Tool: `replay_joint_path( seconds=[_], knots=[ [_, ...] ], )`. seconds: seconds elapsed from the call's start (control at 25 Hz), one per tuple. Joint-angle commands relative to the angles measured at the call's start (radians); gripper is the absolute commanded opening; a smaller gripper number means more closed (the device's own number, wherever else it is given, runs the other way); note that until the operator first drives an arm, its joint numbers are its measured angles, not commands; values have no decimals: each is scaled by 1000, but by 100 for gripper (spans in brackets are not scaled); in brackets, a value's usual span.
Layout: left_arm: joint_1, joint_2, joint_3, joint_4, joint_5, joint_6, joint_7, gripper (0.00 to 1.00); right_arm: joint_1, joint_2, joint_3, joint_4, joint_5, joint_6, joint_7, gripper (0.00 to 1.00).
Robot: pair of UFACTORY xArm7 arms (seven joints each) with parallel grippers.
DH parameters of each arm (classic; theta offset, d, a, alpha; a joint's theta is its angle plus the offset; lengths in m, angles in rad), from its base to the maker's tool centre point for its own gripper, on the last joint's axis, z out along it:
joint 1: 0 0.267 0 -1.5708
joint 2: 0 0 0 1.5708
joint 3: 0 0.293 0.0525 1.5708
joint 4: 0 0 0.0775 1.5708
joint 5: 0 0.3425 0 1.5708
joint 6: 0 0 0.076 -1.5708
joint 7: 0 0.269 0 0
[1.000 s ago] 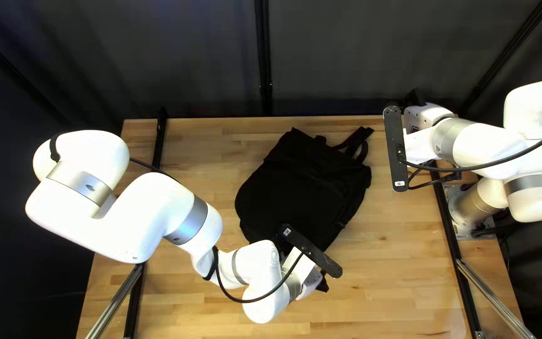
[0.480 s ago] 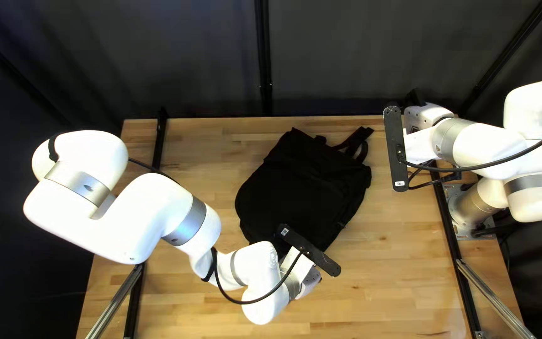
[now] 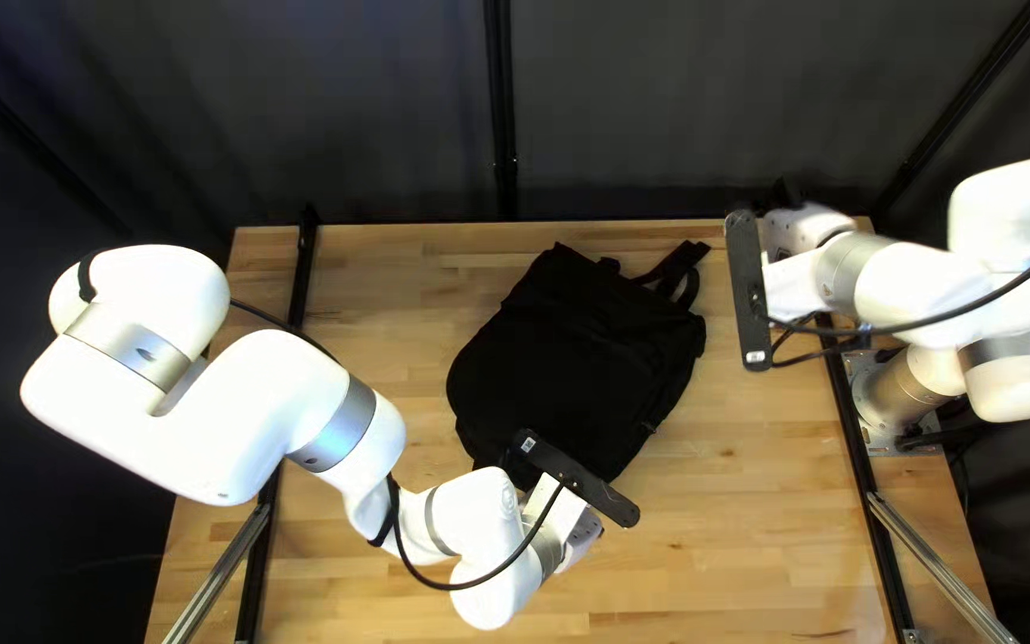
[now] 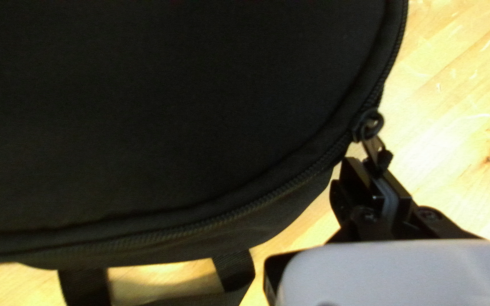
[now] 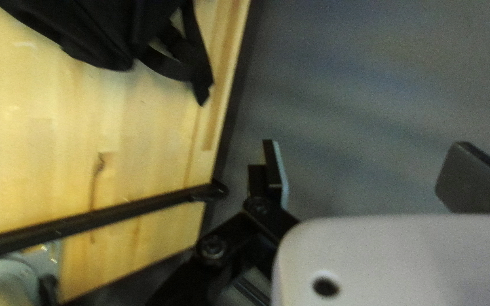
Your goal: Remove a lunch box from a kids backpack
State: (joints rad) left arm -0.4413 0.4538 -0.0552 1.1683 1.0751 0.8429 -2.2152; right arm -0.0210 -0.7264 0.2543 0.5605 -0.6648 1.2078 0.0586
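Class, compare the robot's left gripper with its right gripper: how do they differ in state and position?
The left gripper is shut on a zipper pull; the right gripper is wide open, holding nothing. The left gripper is close beside the edge of the backpack, while the right gripper hangs well apart from it. Both have two black fingers.

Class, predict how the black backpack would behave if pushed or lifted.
The black backpack looks like soft cloth, so it would probably sag when lifted. Its straps bend loosely, suggesting floppiness. Lying on its broad side, it seems unlikely to roll.
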Motion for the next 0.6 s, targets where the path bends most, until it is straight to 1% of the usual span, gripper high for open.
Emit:
replay_joint_path(
  seconds=[0.04,0.12,0.16,0.28,0.44,0.6],
  knots=[
    [-7,8,0,9,3,9,-10,0,34,52,52,-58,47,-93,127,100],
    [-10,10,1,10,6,12,-18,0,52,81,81,-66,69,-122,177,100],
    [-11,10,1,11,7,12,-20,0,56,81,82,-69,74,-129,181,100],
    [-14,12,2,14,9,17,-25,0,76,130,130,-80,94,-186,267,100],
    [-18,14,2,17,13,21,-31,0,75,197,161,-106,81,-285,352,100],
    [-23,12,1,19,14,28,-34,0,62,238,176,-129,51,-371,410,100]
  ],
)
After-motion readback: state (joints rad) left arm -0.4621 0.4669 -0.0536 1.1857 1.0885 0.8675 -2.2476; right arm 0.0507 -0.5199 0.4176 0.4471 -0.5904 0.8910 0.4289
